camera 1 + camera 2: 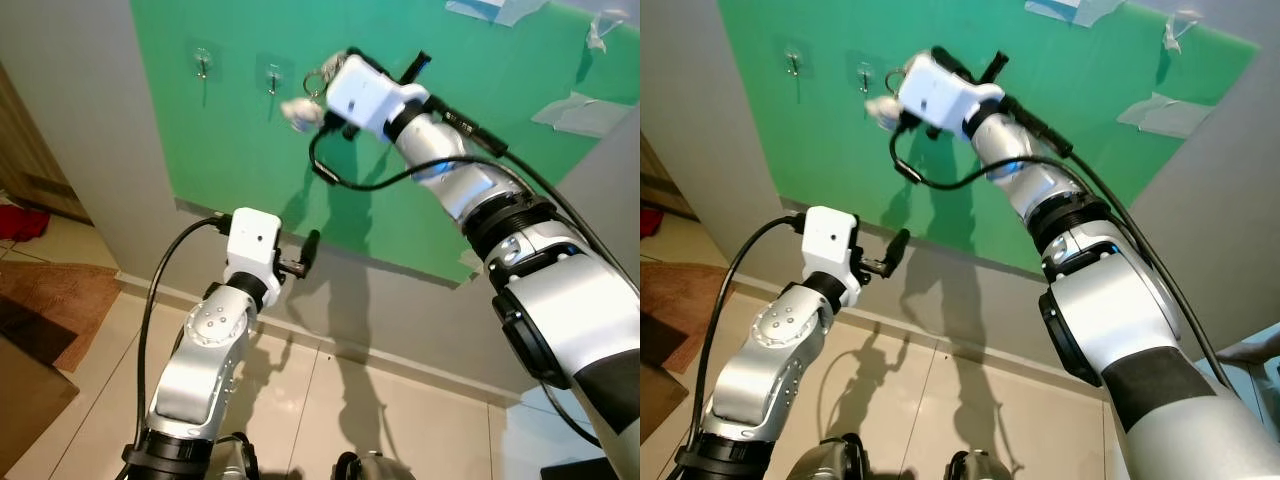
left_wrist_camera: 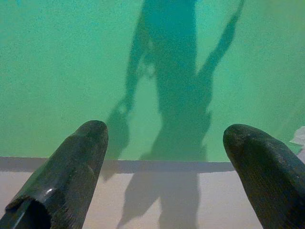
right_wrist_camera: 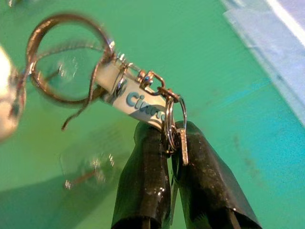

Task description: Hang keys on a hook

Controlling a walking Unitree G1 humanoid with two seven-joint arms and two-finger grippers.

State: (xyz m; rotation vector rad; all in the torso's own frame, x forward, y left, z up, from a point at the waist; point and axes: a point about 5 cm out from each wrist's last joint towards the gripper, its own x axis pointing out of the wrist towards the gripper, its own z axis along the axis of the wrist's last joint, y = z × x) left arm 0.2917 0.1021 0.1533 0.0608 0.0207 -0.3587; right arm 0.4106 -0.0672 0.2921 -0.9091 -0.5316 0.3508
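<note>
Two clear stick-on hooks, a left hook [image 1: 203, 65] and a right hook [image 1: 272, 76], sit high on a green wall panel [image 1: 240, 170]. My right gripper [image 3: 169, 136] is raised to the panel and shut on a bunch of keys [image 3: 138, 98]. The bunch has a white printed tag, a large metal ring [image 3: 66, 62] and a white fluffy ball [image 1: 299, 112]. The ring [image 1: 316, 80] hangs just right of the right hook, apart from it. A blurred hook [image 3: 83, 176] shows below the ring. My left gripper [image 2: 164, 138] is open and holds nothing, lower down and facing the panel's bottom edge.
Pale taped patches [image 1: 580, 110] stick to the panel's upper right. A grey wall band [image 1: 400, 300] runs under the panel above a tiled floor [image 1: 330, 400]. A brown rug [image 1: 60, 300] and a red item [image 1: 20, 220] lie at the left.
</note>
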